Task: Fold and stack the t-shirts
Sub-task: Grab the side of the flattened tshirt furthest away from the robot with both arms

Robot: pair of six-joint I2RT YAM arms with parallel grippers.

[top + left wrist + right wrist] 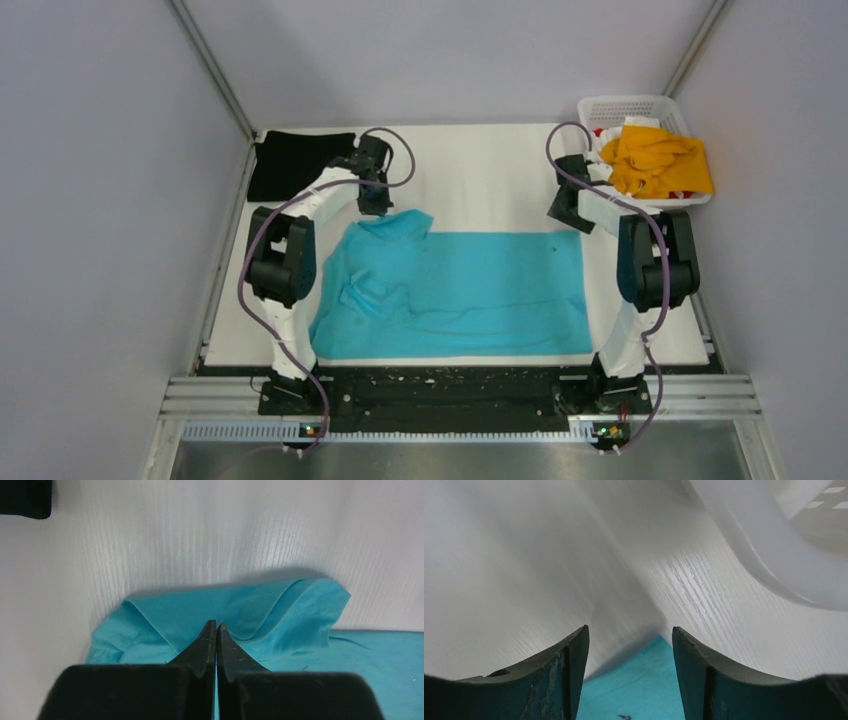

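The turquoise-blue t-shirt [470, 285] lies spread across the table, flat on the right and bunched on the left. My left gripper [376, 205] is at its far left corner. In the left wrist view the gripper [216, 625] is shut, and folds of the shirt [240, 605] run to its tips and stand raised off the table. My right gripper [565, 215] is open over the shirt's far right corner [639, 685], with nothing between its fingers [630, 635]. The black t-shirt [295, 162] lies folded at the far left. The orange-yellow t-shirt [655, 160] sits crumpled in the basket.
A white lattice basket [625, 103] stands at the far right corner, its rim [744, 540] close to my right gripper. The white tabletop [480, 170] shows bare behind the turquoise shirt. Grey walls enclose the table on three sides.
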